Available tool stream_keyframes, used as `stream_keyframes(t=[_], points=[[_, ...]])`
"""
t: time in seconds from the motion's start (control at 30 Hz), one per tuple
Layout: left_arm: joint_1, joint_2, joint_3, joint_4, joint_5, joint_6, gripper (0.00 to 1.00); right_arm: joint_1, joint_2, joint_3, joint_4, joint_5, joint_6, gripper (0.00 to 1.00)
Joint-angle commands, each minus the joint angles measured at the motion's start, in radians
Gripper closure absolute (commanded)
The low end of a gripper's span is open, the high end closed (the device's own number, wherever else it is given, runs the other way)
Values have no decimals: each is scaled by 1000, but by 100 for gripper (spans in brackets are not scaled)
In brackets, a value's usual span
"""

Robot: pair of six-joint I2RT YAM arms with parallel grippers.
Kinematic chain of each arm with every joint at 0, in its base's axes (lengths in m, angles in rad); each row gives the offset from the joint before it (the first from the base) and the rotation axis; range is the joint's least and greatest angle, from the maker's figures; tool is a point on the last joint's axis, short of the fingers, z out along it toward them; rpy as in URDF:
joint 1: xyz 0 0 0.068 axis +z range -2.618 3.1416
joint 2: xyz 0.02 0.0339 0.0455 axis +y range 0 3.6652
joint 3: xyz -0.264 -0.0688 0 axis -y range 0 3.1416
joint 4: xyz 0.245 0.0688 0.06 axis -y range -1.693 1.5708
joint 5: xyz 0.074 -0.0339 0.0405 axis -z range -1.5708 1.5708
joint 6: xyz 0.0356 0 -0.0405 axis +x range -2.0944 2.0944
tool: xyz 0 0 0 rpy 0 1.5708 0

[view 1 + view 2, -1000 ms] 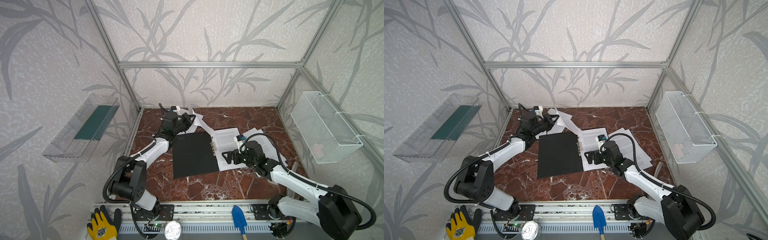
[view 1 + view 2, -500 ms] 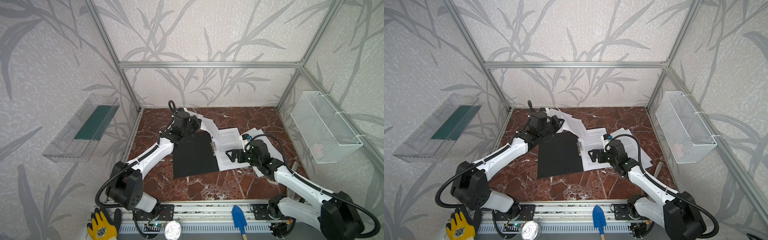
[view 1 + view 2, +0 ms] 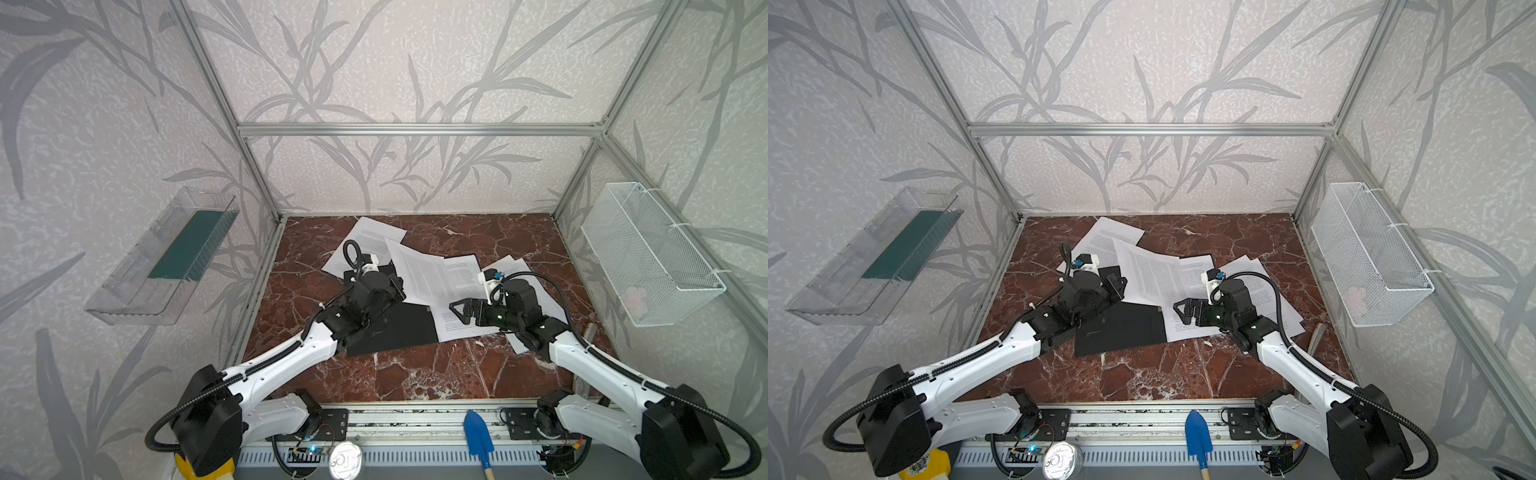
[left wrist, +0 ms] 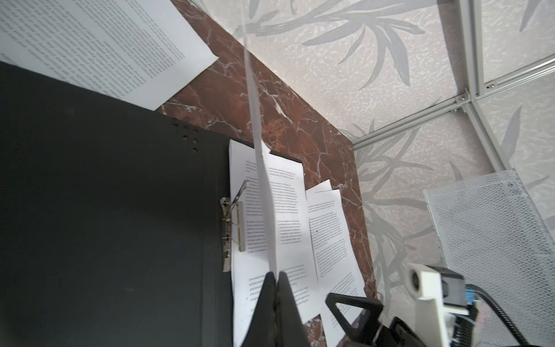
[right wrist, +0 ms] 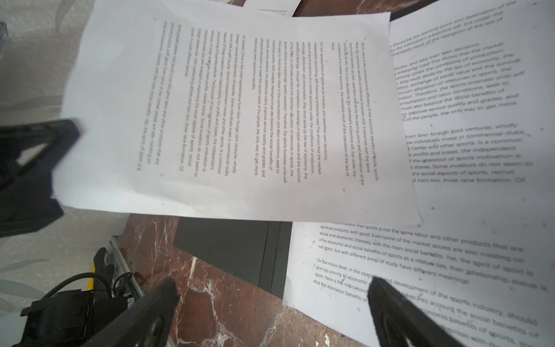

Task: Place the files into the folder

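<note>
In both top views the black folder (image 3: 397,330) (image 3: 1121,328) lies open and flat at the centre of the marble tabletop (image 3: 415,374) (image 3: 1142,374). White files (image 3: 368,241) (image 3: 1108,237) are scattered above and to the right of it. The left gripper (image 3: 399,285) (image 3: 1119,286) sits over the folder's upper part, pinching the edge of a printed sheet (image 3: 419,270) (image 3: 1152,274), which rises off the table at a slant. Right of centre, the right gripper (image 3: 460,310) (image 3: 1182,309) hangs over the pages on the folder's right half, its tips pointing left. A white wire basket (image 3: 648,257) (image 3: 1366,257) hangs on the wall at the right edge.

In the left wrist view the left gripper (image 4: 276,278) has its jaws pressed together on the printed sheet (image 4: 260,168), which is seen edge-on. Below it the folder (image 4: 105,210) shows its bare black cover. Its metal clip (image 4: 235,228) lies beside the files (image 4: 289,210) stacked on the other half. The wire basket (image 4: 486,240) shows beyond.

In the right wrist view the right gripper (image 5: 270,303) has its jaws wide apart with nothing between them. One finger is over bare tabletop (image 5: 198,288) and the other over a lying page of the files (image 5: 420,264). The printed sheet (image 5: 225,120) hangs above the folder (image 5: 234,249), with the blurred left gripper (image 5: 33,168) clamped on its edge.
</note>
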Motion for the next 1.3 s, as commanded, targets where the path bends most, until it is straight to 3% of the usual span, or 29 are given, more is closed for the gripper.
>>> stream_keyframes(t=[0.0, 0.2, 0.4, 0.63, 0.8, 1.13, 1.27], points=[[-9, -42, -107, 78, -132, -17, 100, 9, -47, -36, 10, -7, 93, 1], [-20, -85, -223, 145, -199, -48, 100, 125, -81, -109, 45, 134, 162, 1], [-29, -51, -255, 172, -254, -115, 100, 227, 18, -118, 185, 211, 225, 1], [-43, -42, -251, 221, -217, -170, 100, 284, 212, -142, 493, 191, 353, 1], [-48, -63, -264, 247, -228, -184, 100, 321, 282, -124, 572, 250, 396, 1], [-50, -67, -286, 311, -196, -217, 100, 355, 515, -133, 960, 273, 593, 1], [-53, -75, -280, 298, -177, -214, 100, 373, 600, -116, 1036, 289, 620, 1]])
